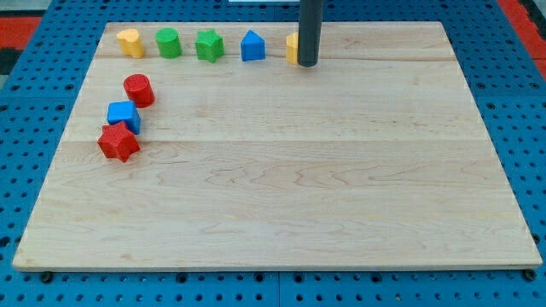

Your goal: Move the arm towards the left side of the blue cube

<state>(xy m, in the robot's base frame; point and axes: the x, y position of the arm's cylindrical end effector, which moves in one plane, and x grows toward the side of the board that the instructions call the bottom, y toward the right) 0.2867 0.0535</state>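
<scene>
Up at the view's top, our tip (307, 64) touches a yellow block (292, 49), half hidden behind the rod. We carry no gripper. Far off at the surface's (281, 196) left, the blue cube (123, 114) sits wedged between a red cylinder (138, 89) and a red star (118, 142). Along the top edge stand a yellow heart (130, 42), green cylinder (168, 42), green star (209, 45) and blue house-shaped block (252, 46).

A robotics lab bench is showing here: a pale wooden board (281, 188) is lying on a blue perforated pegboard table (34, 51), with red flooring (525, 13) peeking behind.
</scene>
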